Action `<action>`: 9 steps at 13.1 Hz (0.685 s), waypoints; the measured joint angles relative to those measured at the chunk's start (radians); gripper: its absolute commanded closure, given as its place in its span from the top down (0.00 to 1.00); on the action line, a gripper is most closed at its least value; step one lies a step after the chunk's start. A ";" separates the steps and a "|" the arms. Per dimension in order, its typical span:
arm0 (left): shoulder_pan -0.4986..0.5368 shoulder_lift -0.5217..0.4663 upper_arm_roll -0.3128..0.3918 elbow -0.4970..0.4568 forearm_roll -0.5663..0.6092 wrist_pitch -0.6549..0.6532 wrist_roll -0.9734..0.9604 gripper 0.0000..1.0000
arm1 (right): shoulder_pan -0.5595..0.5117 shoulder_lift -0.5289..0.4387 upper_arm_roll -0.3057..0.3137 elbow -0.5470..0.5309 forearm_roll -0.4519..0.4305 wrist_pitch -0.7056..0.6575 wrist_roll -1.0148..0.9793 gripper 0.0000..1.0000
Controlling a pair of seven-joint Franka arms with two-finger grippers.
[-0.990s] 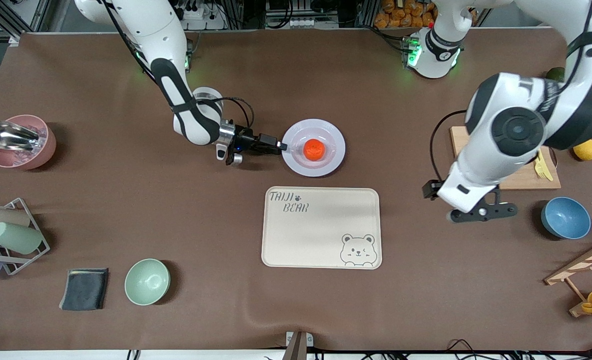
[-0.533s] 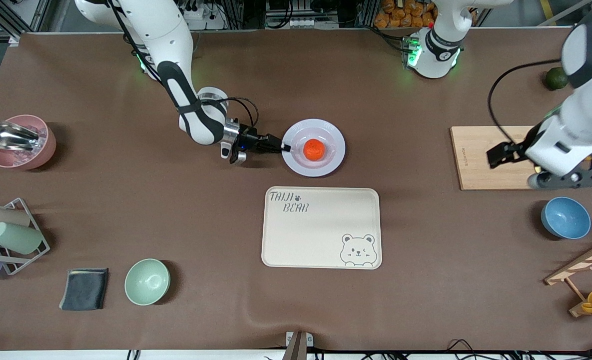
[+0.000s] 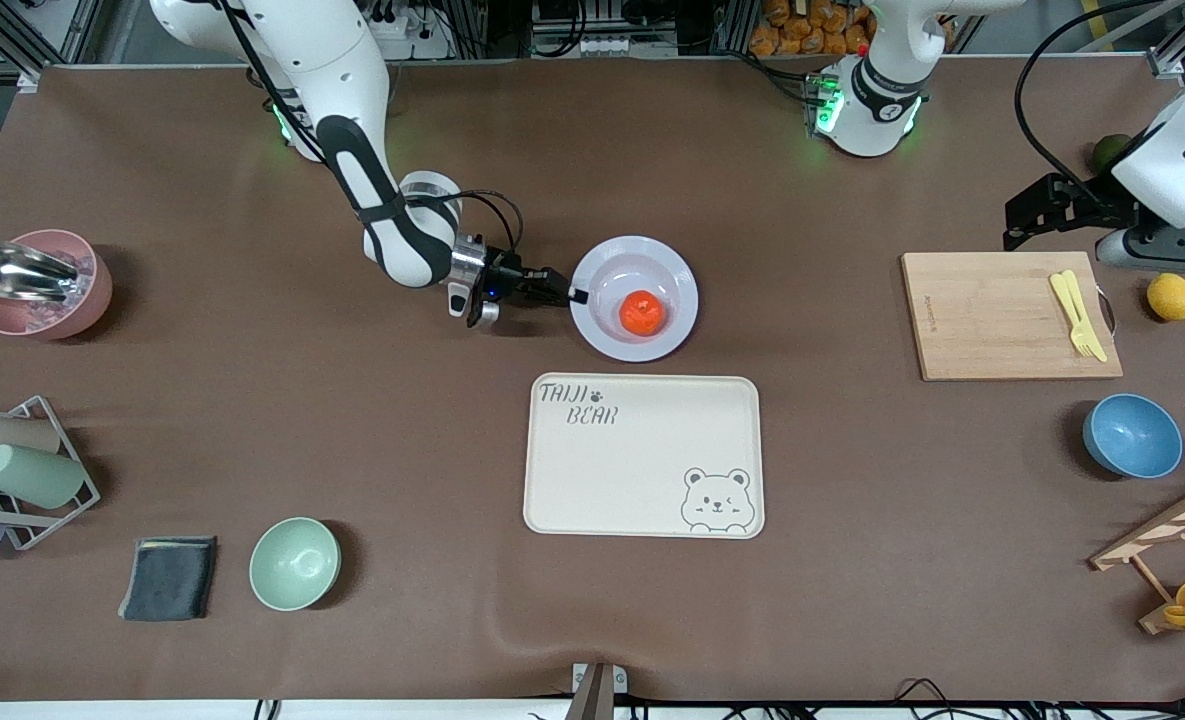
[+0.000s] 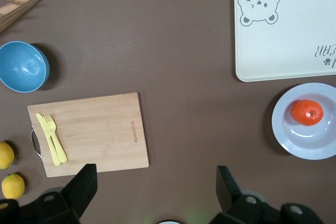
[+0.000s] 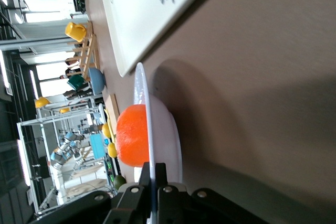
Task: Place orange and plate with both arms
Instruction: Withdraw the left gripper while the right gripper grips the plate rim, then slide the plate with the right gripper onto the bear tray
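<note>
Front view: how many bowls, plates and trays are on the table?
bowls: 3 (pink bowl, green bowl, blue bowl)
plate: 1
tray: 1
Total: 5

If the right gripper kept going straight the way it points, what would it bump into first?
The right gripper is already shut on the plate rim, so pushing on it would probably reach the orange sitting in the plate.
</note>
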 measured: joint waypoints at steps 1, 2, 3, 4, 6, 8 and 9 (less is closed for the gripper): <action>0.001 0.000 -0.012 -0.002 0.000 -0.002 -0.021 1.00 | -0.001 -0.016 -0.002 0.004 0.002 0.004 0.025 0.00; 0.001 -0.001 -0.026 -0.002 0.000 -0.003 -0.042 1.00 | -0.004 -0.036 -0.004 0.006 0.003 0.008 0.052 0.00; 0.001 -0.004 -0.036 -0.001 0.004 -0.005 -0.047 1.00 | -0.009 -0.059 -0.006 0.007 0.003 0.011 0.081 0.00; 0.001 -0.011 -0.038 -0.001 0.016 -0.011 -0.037 1.00 | -0.012 -0.081 -0.008 0.007 0.007 0.015 0.107 0.00; 0.009 -0.033 -0.034 -0.001 0.045 -0.025 0.044 1.00 | -0.025 -0.108 -0.014 0.017 0.035 0.033 0.127 0.00; 0.019 -0.046 -0.032 -0.001 0.046 -0.033 0.067 1.00 | -0.058 -0.104 -0.016 0.077 0.047 0.088 0.152 0.00; 0.019 -0.047 -0.032 -0.002 0.046 -0.034 0.066 1.00 | -0.067 -0.094 -0.017 0.127 0.047 0.144 0.184 0.00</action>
